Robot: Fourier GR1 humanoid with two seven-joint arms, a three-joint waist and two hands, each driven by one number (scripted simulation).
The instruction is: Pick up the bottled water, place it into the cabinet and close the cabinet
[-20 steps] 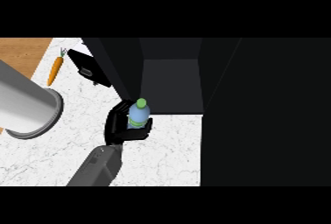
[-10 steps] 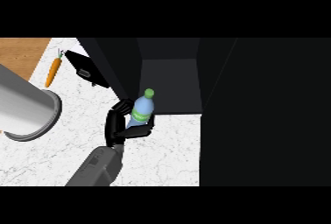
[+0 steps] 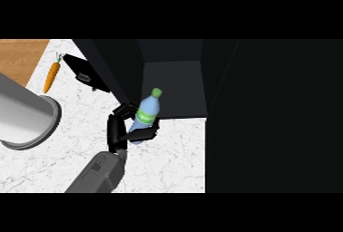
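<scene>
- The left hand [image 3: 118, 131], at the end of a grey forearm coming up from the lower edge, has its black fingers curled round the bottled water [image 3: 147, 114].
- The bottle is held off the counter [image 3: 164, 158] and tilted, with its green cap pointing up and to the right.
- Its capped end shows against the open front of the dark cabinet [image 3: 175, 84], while its base lies over the white marbled top.
- To the left stands a large grey pot [image 3: 26, 118].
- Further up lies a carrot [image 3: 51, 77], just beside the counter's edge.
</scene>
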